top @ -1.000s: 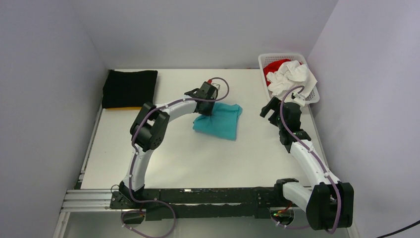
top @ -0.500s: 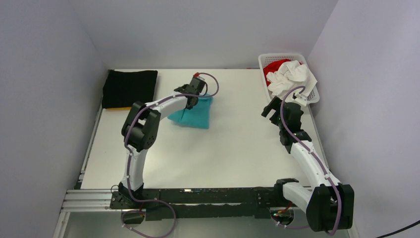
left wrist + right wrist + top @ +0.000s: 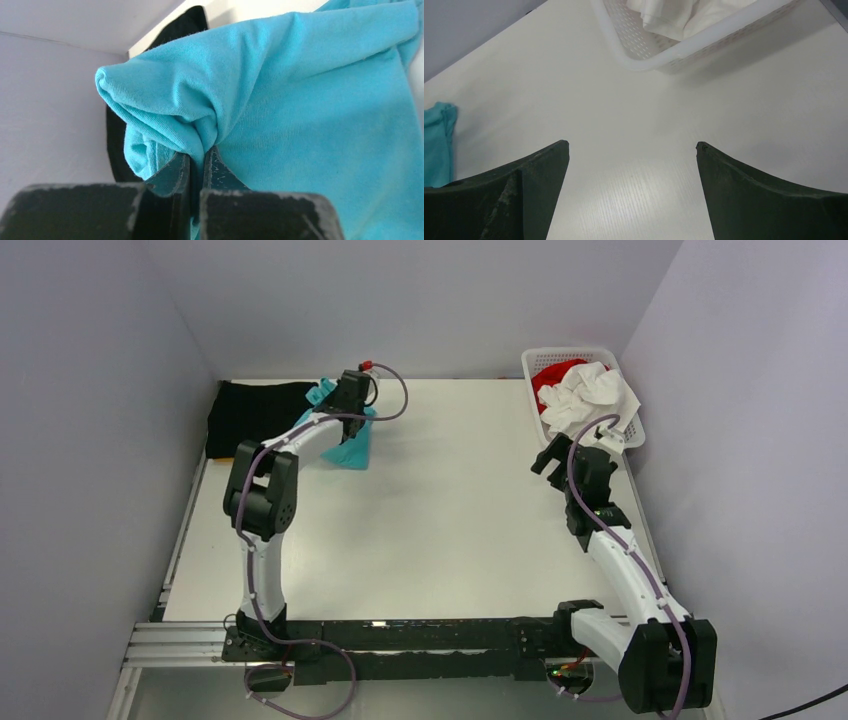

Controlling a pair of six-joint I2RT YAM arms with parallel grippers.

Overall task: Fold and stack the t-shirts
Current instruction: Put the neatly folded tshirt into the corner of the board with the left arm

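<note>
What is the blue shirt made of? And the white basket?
The shirt looks like soft knit cloth, maybe cotton: fine ribbed weave, matte, bunching into folds. The basket looks like hard plastic: smooth, slightly shiny, with molded rows of little holes.

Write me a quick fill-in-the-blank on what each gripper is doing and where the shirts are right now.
1. The left gripper has its jaws ___ on the turquoise t-shirt.
2. The right gripper hovers over the table with its jaws ___, holding nothing.
3. The folded black t-shirt lies at the table's far ___ corner.

Missing words: shut; open; left.
</note>
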